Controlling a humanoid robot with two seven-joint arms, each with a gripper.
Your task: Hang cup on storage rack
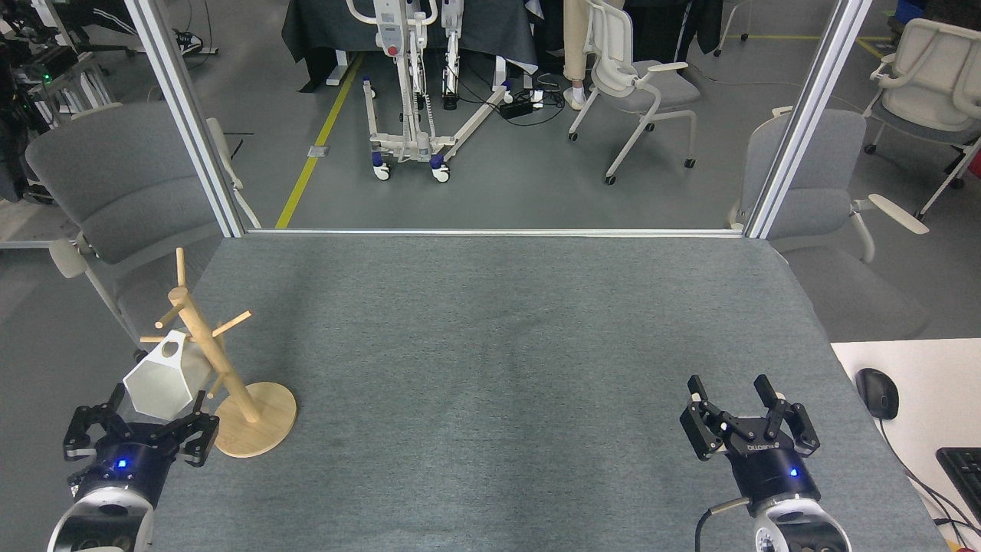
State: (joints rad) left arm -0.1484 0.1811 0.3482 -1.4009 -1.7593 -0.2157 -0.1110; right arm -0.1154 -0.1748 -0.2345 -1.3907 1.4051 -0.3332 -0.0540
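The white faceted cup hangs tilted on the left side of the wooden storage rack, its handle looped over a low left peg and its hexagonal rim facing down toward me. The rack's round base rests on the grey mat near the table's left edge. My left gripper sits just below the cup, open, its fingers spread to either side and holding nothing. My right gripper is open and empty near the front right of the table.
A white desk with a black mouse and a keyboard adjoins the table at the right. Two metal frame posts rise at the far corners. Grey chairs stand beyond the left and right edges.
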